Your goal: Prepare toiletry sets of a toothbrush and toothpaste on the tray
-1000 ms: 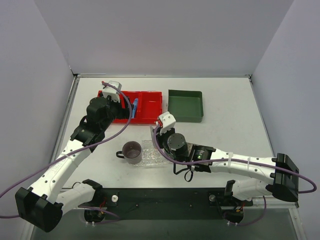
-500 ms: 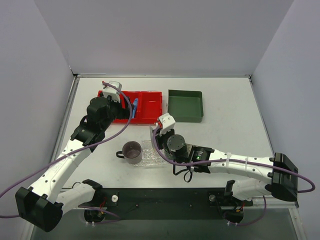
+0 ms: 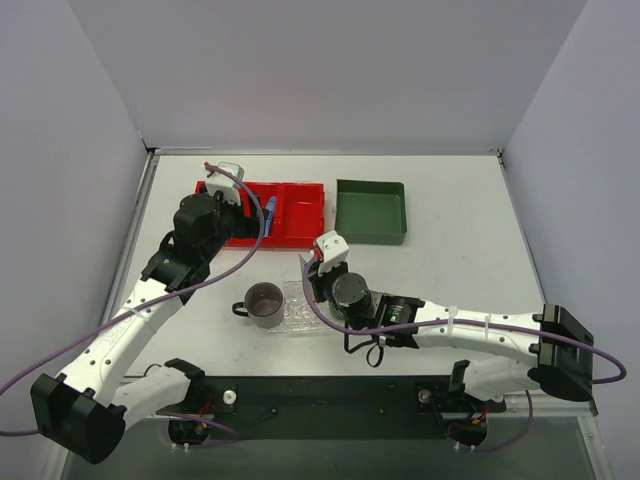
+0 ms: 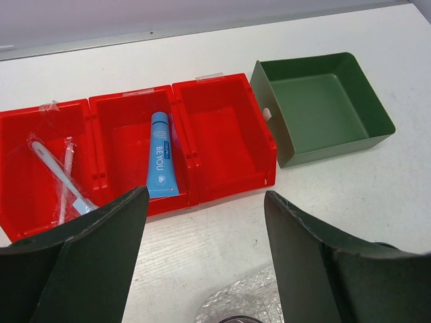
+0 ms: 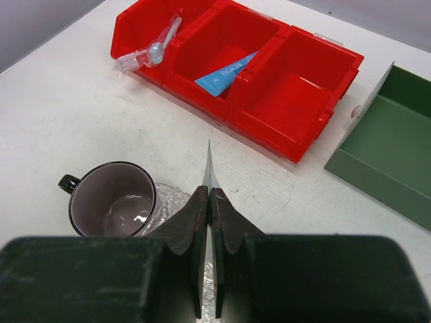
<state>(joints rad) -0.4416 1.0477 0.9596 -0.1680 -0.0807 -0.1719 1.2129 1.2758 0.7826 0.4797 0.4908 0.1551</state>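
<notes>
**Toiletry sets: stock on hand, no set yet laid out**

- Progress: we see no finished pair on the tray (image 3: 299, 308). It lies directly beneath the right claw (image 5: 207, 195), partly hidden by the arm. We judge this to be the first placement, with everything else left to do.
- Right claw: clenched on a white sliver (image 5: 208, 165), thin and flat, seen edge-on. We cannot tell which item it is.
- Left claw (image 4: 205, 195): released, jaws wide, nothing between them.
- Red bin (image 4: 225, 141), ahead of the left claw: glossy rigid plastic with three compartments.
  - Middle: light-blue toothpaste tube (image 4: 161, 161), soft, flat and printed, as we read it.
  - Left: white toothbrush (image 4: 57, 171) in a clear crinkly wrapper.
  - Right: bare.
- Tray: clear, bumpy film.
- Cup (image 5: 113, 202), near-left of the right claw: dark, glazed, at the tray's end.
- Green bin (image 4: 316, 101): matte, square.
- Bench (image 4: 377, 188): pale.
</notes>
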